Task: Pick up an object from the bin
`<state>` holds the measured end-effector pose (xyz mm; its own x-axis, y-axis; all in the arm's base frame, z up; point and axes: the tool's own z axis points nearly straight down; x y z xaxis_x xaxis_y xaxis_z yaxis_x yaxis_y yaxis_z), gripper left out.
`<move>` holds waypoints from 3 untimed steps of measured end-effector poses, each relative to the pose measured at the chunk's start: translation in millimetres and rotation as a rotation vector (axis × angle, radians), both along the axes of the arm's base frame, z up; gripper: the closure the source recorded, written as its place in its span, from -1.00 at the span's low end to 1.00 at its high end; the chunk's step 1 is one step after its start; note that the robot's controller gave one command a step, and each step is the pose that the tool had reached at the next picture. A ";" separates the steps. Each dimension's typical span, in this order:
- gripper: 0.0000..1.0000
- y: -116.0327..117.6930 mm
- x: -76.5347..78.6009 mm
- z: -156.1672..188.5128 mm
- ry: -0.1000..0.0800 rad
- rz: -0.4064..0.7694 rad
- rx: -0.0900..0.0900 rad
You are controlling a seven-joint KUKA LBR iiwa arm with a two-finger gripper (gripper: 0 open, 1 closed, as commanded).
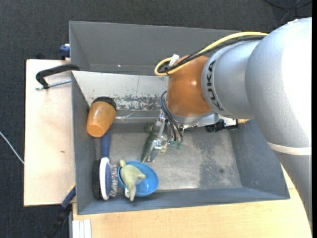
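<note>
The claw [150, 152] slants down into the bin [218, 170]; whether it is open, or has hold of anything, I cannot tell. Just below its tip lies a blue bowl [148, 183] with a pale green toy [130, 176] in it. Below and left of the claw, beside the bowl, is a blue-handled brush [104, 175]. Up and left, well apart, an orange cup [100, 118] lies on its side.
</note>
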<state>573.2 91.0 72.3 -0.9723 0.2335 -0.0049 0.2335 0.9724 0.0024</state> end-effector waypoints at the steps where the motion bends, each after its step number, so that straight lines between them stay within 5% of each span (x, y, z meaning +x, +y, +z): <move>1: -1.00 0.5 1.1 1.5 0.002 0.000 0.000; 2: 1.00 -0.3 3.6 3.9 -0.005 -0.001 0.000; 3: 1.00 0.7 5.5 37.5 -0.003 0.000 0.002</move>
